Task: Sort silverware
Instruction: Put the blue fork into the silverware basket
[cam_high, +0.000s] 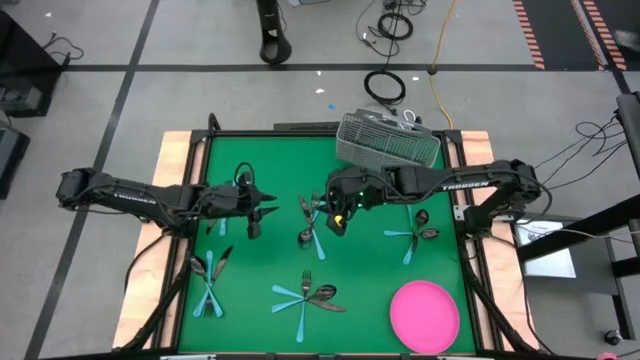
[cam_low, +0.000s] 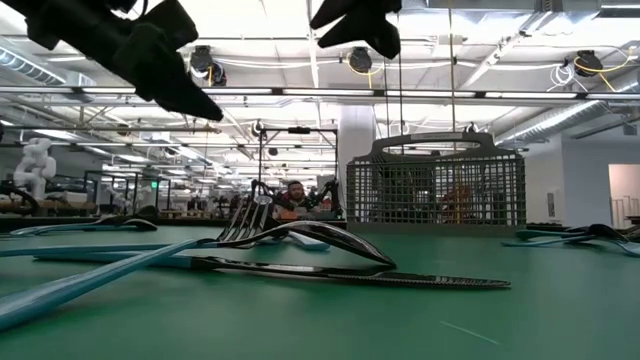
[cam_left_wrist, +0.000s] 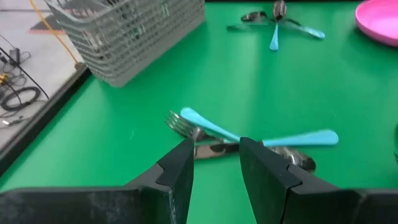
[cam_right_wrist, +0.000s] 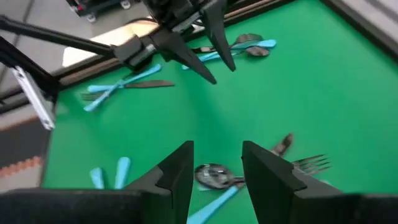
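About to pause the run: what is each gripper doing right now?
Left gripper: open, holding nothing, above the green mat.
Right gripper: open, holding nothing, over a spoon.

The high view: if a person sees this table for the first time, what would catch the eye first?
Probably the bright green table, scattered with small heaps of blue-handled silverware, and the pink plate at its near right corner. Next, the two dark arms meeting near the middle: the left gripper and the right gripper both hang open and empty above the cutlery. A grey wire basket stands at the far edge.
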